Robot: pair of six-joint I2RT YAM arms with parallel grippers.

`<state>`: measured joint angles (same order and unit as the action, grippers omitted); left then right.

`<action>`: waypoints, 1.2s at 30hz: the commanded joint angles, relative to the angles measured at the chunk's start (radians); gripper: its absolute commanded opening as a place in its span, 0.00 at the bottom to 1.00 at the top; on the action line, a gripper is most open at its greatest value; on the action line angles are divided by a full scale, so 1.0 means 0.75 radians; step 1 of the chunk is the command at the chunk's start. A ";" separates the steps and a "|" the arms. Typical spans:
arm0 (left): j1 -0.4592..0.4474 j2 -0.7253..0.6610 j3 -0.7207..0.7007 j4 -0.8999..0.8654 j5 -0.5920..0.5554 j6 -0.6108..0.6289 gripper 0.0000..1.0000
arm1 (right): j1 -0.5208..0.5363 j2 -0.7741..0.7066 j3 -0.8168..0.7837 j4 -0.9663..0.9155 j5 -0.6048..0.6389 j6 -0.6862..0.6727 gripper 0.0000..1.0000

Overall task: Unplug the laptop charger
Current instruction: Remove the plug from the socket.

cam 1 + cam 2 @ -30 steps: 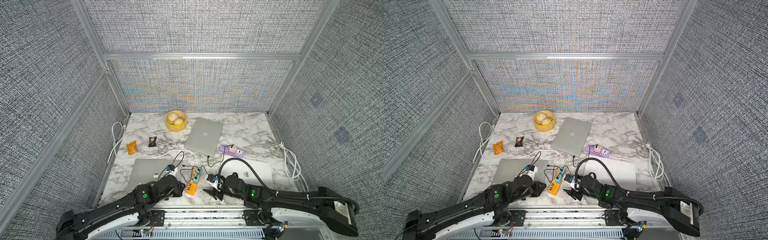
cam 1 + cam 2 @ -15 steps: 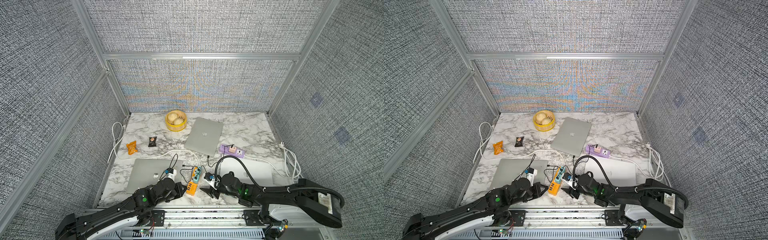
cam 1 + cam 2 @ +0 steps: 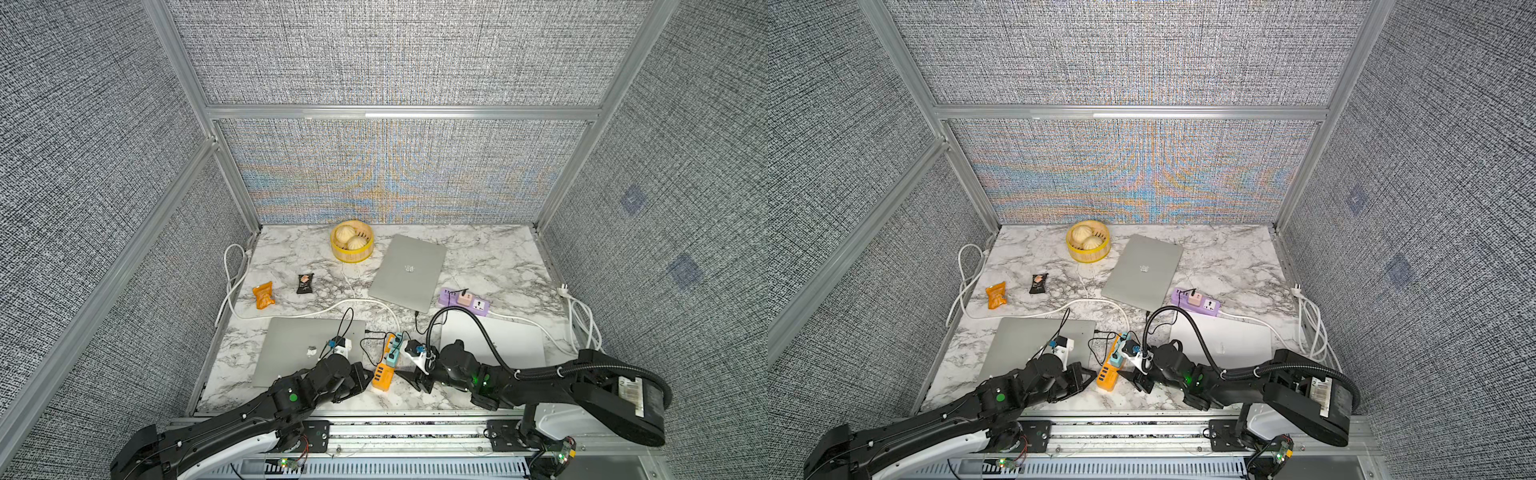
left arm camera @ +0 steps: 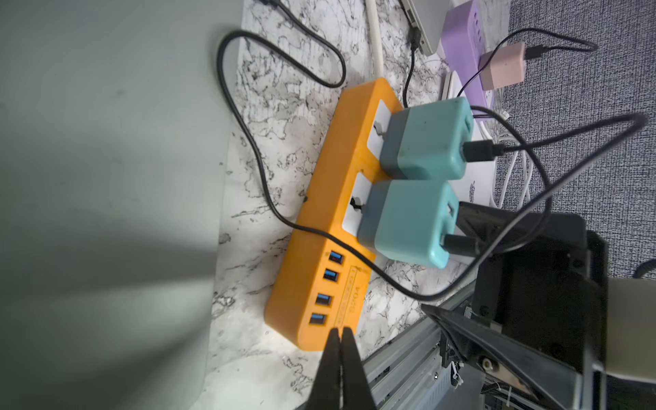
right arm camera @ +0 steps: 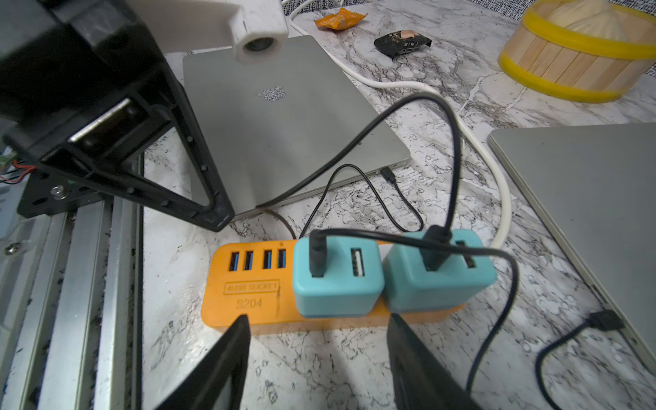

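Not yet unplugged: teal chargers [image 5: 337,284] seated in orange power strip [image 5: 248,301]; left end effector [image 4: 340,332] pinched together, empty; right end effector [image 5: 318,319] half-spread, holding nothing.

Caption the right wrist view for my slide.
Open right tool faces an orange plastic power strip carrying two teal cube chargers, each with a black cable plugged in.

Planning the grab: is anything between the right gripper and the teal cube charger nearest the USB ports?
Nothing solid: bare marble separates the right gripper from the teal cube charger. A black cable hangs beside one finger.
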<state>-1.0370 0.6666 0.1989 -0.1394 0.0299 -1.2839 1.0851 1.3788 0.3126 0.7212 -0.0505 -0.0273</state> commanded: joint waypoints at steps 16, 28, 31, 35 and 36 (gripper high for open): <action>0.045 0.157 0.013 0.135 0.071 0.031 0.14 | -0.025 0.063 0.044 0.070 -0.051 0.010 0.63; 0.057 0.234 0.009 0.176 0.103 0.018 0.14 | -0.027 0.113 0.067 0.085 -0.066 -0.002 0.62; 0.057 0.232 0.009 0.151 0.097 0.009 0.14 | -0.027 0.128 0.076 0.090 -0.072 -0.008 0.62; 0.056 0.234 0.005 0.141 0.101 0.006 0.14 | -0.026 0.143 0.076 0.110 -0.066 -0.011 0.62; 0.059 0.235 0.003 0.142 0.103 0.004 0.14 | -0.027 0.145 0.080 0.110 -0.067 -0.012 0.62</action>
<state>-0.9958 0.8421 0.2054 -0.0319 0.1051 -1.2800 1.0657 1.4834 0.3653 0.7670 -0.0937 -0.0269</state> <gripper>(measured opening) 0.139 0.618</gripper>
